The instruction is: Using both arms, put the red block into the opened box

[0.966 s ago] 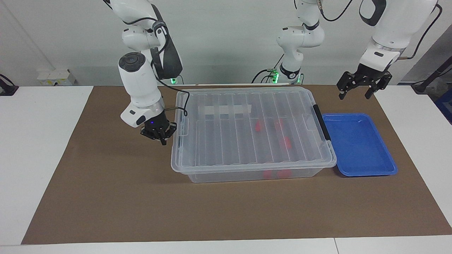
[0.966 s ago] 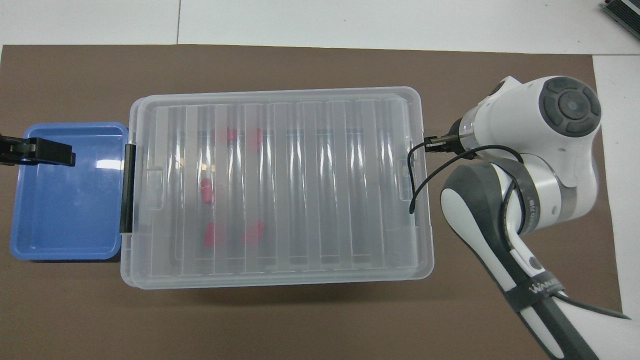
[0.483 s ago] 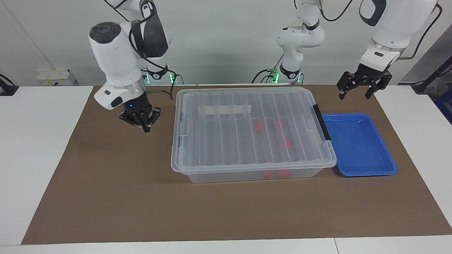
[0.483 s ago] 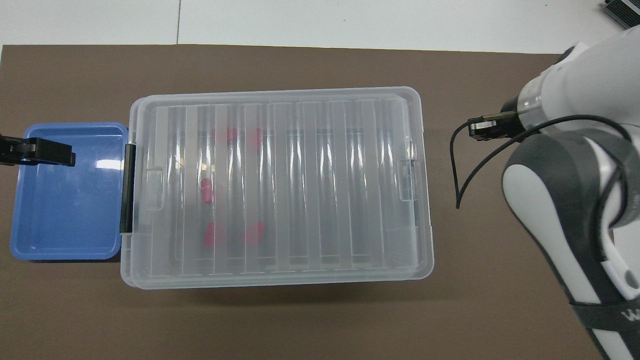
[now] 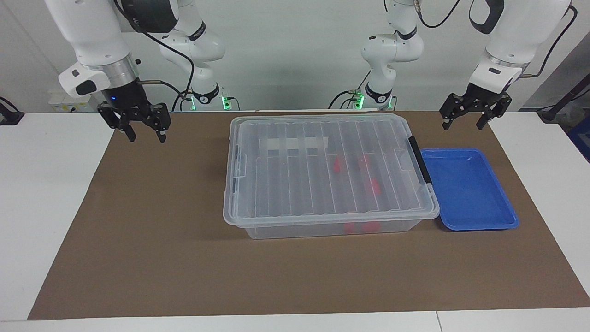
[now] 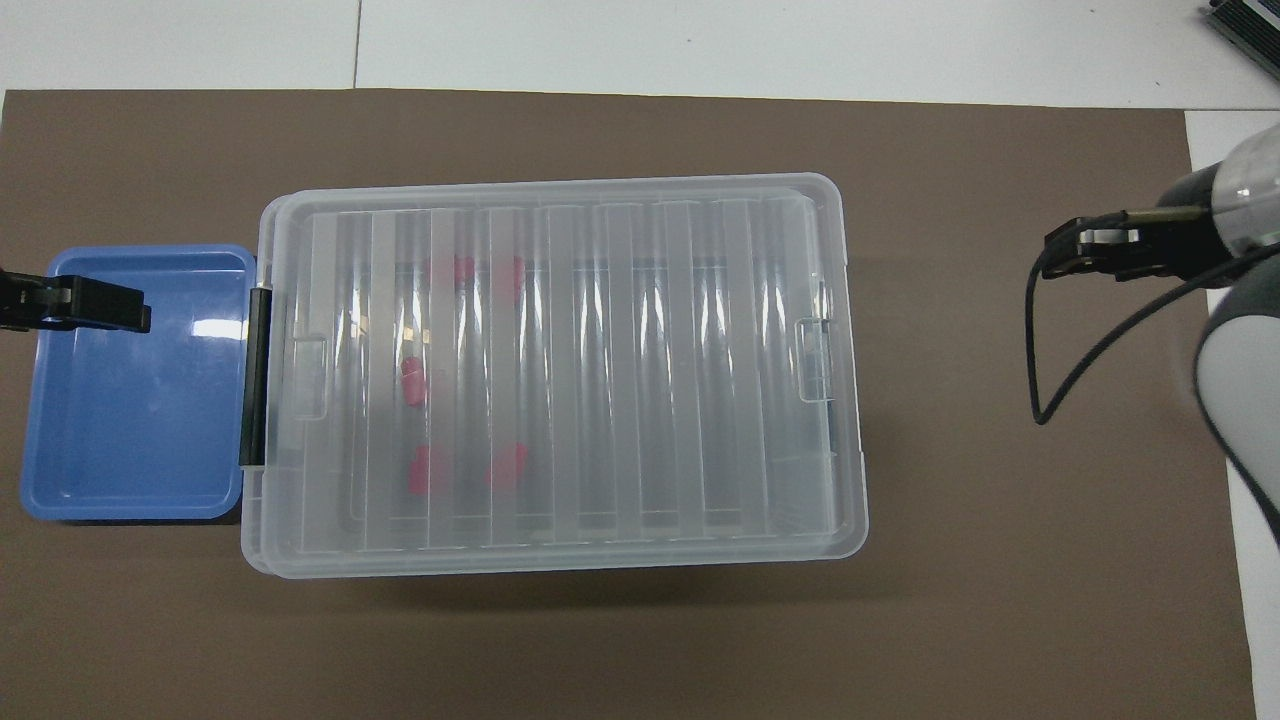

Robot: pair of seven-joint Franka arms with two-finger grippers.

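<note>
A brown mat covers the white table (image 5: 55,207) in front of a plain pale wall, and everything of interest sits on that mat. The right gripper (image 5: 139,124) has its black fingers (image 5: 132,130) spread wide and empty, hanging over the bare mat toward its own arm's end of the table, well apart from the box (image 5: 322,177); the glossy white arm above it rises out of view. The left gripper (image 5: 470,113) is spread just as wide, also holding nothing, and it hangs over the mat near the edge of the blue tray (image 5: 474,216), which I take to be a waiting pose. Both hands being clear of the work suggests to me that the job is finished or nearly so. The box is a large clear plastic bin, its ribbed see-through lid (image 6: 550,370) lying flat on top (closed, as far as I can tell), with a black handle (image 5: 420,159) at the tray end and a whitish light reflection (image 5: 292,143) across the ribs. The red blocks (image 6: 412,380) are inside it, several small chunky pieces showing blurred through the lid, gathered toward the handle end. The tray is shallow, smooth, shiny and bare, just beside the box.
</note>
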